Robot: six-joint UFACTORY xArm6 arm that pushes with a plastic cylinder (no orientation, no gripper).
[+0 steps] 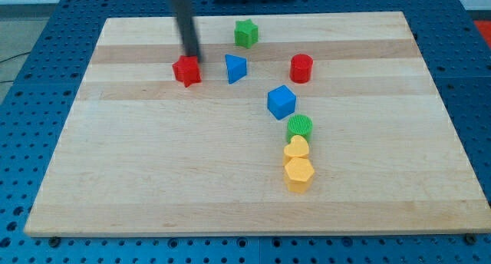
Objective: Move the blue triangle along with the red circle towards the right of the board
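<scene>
The blue triangle (235, 68) lies in the upper middle of the board. The red circle (301, 67) is to its right, with a gap between them. My tip (191, 57) is at the upper left of the blocks, touching or just above the top edge of a red star-like block (186, 70). That red block sits left of the blue triangle, apart from it.
A green star block (245, 33) is near the view's top. A blue cube (281, 102) sits below the red circle. Below it run a green round block (300, 127), a yellow heart (296, 148) and a yellow hexagon (298, 173). The wooden board (115, 164) rests on a blue pegboard.
</scene>
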